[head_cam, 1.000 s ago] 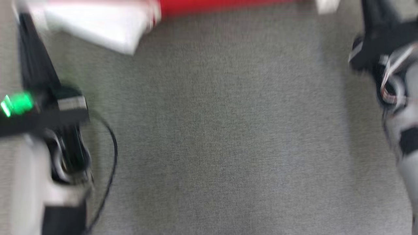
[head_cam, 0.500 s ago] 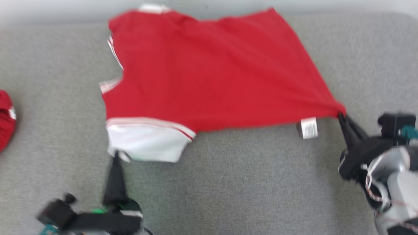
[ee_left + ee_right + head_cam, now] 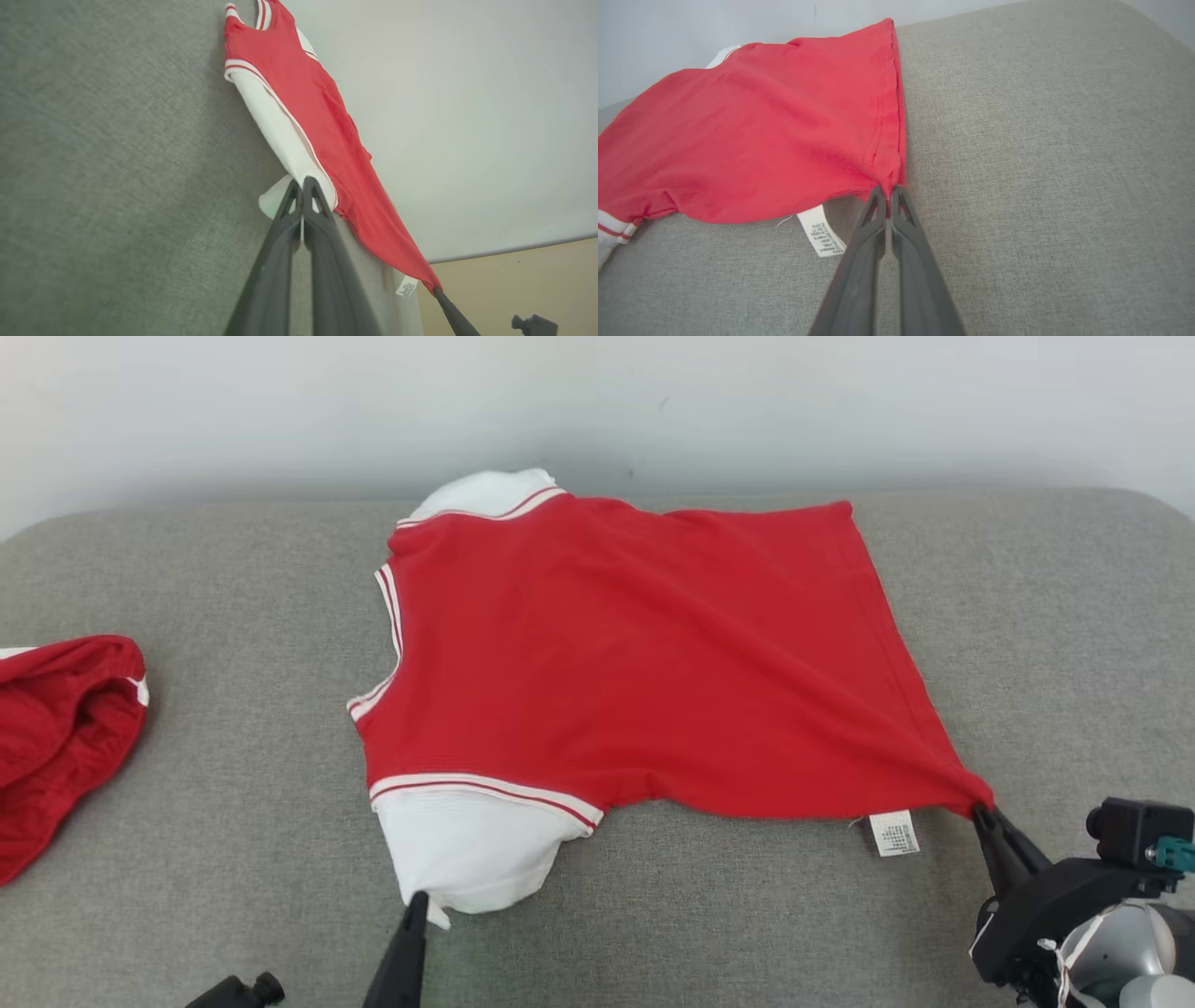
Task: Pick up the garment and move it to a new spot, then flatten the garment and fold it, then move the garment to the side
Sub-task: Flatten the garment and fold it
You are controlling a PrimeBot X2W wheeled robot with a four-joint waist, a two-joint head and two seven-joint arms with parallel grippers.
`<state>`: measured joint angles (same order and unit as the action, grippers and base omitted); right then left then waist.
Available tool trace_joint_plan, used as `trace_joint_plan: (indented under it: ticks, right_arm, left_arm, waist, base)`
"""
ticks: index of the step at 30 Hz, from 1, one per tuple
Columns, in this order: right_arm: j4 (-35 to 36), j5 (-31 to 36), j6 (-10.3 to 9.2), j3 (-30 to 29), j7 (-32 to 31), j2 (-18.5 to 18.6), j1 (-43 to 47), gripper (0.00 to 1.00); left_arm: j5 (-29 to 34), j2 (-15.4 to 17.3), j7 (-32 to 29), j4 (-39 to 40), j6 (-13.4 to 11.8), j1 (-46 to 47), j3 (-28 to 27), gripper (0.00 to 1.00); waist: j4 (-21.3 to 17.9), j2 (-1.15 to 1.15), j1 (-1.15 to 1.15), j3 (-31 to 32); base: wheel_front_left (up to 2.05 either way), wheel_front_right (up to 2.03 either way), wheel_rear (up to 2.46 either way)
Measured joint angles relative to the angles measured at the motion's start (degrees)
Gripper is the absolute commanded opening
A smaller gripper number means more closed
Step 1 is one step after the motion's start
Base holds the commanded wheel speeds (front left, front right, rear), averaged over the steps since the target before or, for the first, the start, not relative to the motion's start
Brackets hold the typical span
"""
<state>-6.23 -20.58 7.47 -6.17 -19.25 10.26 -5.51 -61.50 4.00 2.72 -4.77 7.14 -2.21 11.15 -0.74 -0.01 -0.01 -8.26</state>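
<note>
The shirt (image 3: 635,653) is red with white sleeves trimmed in stripes, and a white label (image 3: 894,833) hangs at its hem. It lies spread almost flat on the grey cushion (image 3: 233,569), with its far sleeve close to the wall (image 3: 597,401). On the side away from the wall, the left gripper (image 3: 415,901) is clamped on the near sleeve (image 3: 467,849). The right gripper (image 3: 980,812) is clamped on the hem corner, which is drawn to a point.

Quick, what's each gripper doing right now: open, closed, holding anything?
Left gripper: closed, pinching the white sleeve of the red shirt.
Right gripper: closed, pinching the red shirt's bottom corner.
</note>
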Motion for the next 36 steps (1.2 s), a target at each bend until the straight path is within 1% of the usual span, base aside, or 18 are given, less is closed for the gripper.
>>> trace_joint_plan:
  ticks: [5,12,16,21,24,32,34,36]
  right_arm:
    - [1.6,0.6,0.00,-1.0,-1.2,-1.4,1.6,0.00]
    - [1.7,1.7,0.00,-2.2,-2.0,-2.3,3.1,0.00]
    - [1.7,2.1,0.00,-2.7,-3.5,-2.3,4.0,0.00]
    - [2.7,3.0,0.00,-4.2,-5.1,-2.8,5.7,0.00]
    - [2.8,3.1,0.00,-4.9,-6.6,-3.0,6.5,0.00]
    - [6.6,5.7,0.00,-7.5,-10.5,-3.2,9.3,0.00]
    - [7.3,5.9,0.00,-7.7,-11.3,-3.3,9.5,0.00]
    - [7.8,6.1,0.00,-7.8,-11.8,-3.5,10.2,0.00]
  left_arm:
    - [-7.7,1.6,-6.6,5.0,0.0,-3.2,0.4,0.00]
    - [-16.0,3.8,-11.0,11.1,0.1,-7.3,-1.5,0.00]
    - [-16.9,5.9,-13.8,13.0,0.2,-10.5,-0.8,0.00]
    - [-19.3,7.8,-16.7,15.4,-0.7,-14.4,-0.5,0.00]
    - [-19.4,8.8,-16.9,16.2,-1.6,-16.3,-1.4,0.00]
    - [-19.1,9.2,-16.8,16.3,-1.9,-16.9,-1.5,0.00]
    - [-18.8,9.6,-16.9,16.1,-2.6,-17.8,-1.6,0.00]
    - [-18.8,10.2,-16.9,16.2,-2.7,-18.6,-2.1,0.00]
  waist:
    - [-0.3,0.00,0.01,0.4]
    - [-0.4,0.01,0.02,0.8]
    - [-0.5,0.01,0.01,1.1]
    - [-0.6,0.01,0.01,1.2]
    - [-0.3,0.01,0.01,1.2]
    - [0.0,0.01,0.01,1.6]
    - [-0.1,0.01,0.01,1.6]
    - [-0.3,0.01,0.01,1.7]
  base:
    - [0.00,0.00,0.00]
    - [0.00,0.00,0.00]
    - [0.00,0.00,0.00]
    - [0.00,0.00,0.00]
    - [0.00,0.00,0.00]
    - [0.00,0.00,0.00]
    - [0.00,0.00,0.00]
    - [0.00,0.00,0.00]
